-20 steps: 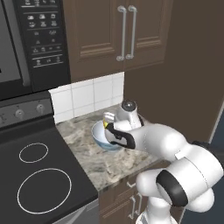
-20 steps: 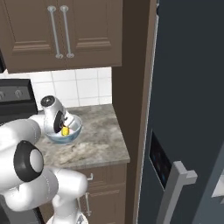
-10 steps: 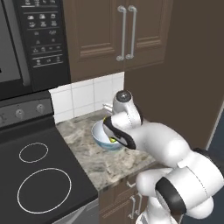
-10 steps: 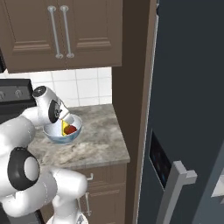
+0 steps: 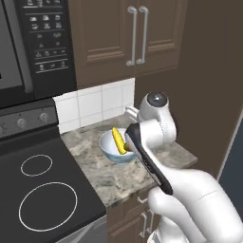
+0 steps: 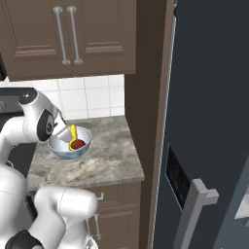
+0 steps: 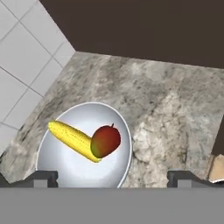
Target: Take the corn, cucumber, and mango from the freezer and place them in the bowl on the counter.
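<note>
The pale blue-white bowl (image 7: 65, 168) stands on the marbled counter (image 7: 166, 100) near the tiled wall. In it the yellow corn (image 7: 72, 139) lies with the red-orange mango (image 7: 105, 141) against its end. My gripper (image 7: 113, 178) hangs open just above the bowl's near rim, with nothing between its fingers. From the right base, the bowl (image 6: 68, 153) holds the corn (image 6: 73, 135) and the mango (image 6: 79, 144), and my hand covers its left edge. The cucumber is out of view. The dark freezer (image 6: 209, 97) stands to the right, its door closed.
A black stovetop (image 5: 42, 199) borders the counter (image 5: 114, 178) on the left, below a wall oven panel. Brown wall cabinets (image 6: 73, 34) hang above the tiles. A tall brown panel (image 6: 148, 97) separates the counter from the freezer.
My hand has lifted up and back from the bowl, uncovering the mango lying beside the corn. The jaws have spread a little wider.
</note>
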Controlling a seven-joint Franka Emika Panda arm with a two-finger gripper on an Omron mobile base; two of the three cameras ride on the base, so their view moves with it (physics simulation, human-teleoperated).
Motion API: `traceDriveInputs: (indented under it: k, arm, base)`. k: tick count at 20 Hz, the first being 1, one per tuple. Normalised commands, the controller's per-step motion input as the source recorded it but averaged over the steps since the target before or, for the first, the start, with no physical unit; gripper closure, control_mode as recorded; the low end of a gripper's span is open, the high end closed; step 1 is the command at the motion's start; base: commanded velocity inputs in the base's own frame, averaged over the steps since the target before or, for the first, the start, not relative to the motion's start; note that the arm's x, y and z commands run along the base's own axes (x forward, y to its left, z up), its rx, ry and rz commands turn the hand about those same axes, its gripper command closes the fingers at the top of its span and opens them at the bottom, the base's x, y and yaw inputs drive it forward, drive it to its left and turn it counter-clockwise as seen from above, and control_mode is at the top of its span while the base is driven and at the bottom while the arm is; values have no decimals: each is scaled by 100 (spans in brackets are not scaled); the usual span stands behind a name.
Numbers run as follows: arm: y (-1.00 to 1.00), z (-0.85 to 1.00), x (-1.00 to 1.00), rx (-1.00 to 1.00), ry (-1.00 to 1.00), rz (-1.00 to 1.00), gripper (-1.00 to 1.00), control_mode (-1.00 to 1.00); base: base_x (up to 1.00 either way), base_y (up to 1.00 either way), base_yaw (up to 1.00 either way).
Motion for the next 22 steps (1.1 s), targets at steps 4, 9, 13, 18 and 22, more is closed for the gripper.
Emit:
traceDriveInputs:
  k: [4,9,13,18,22]
  arm:
    - [-46,47,-100,17,-4,-1,-100,-100]
    - [-18,30,-100,13,0,0,-100,-100]
    - [0,3,-25,1,0,0,-100,100]
    - [0,0,0,0,0,0,-100,100]
    - [0,0,0,0,0,0,-100,100]
  base:
    - [0,0,0]
    - [0,0,0]
    - [-75,1,0]
    - [-100,1,-11]
    - [-100,0,-48]
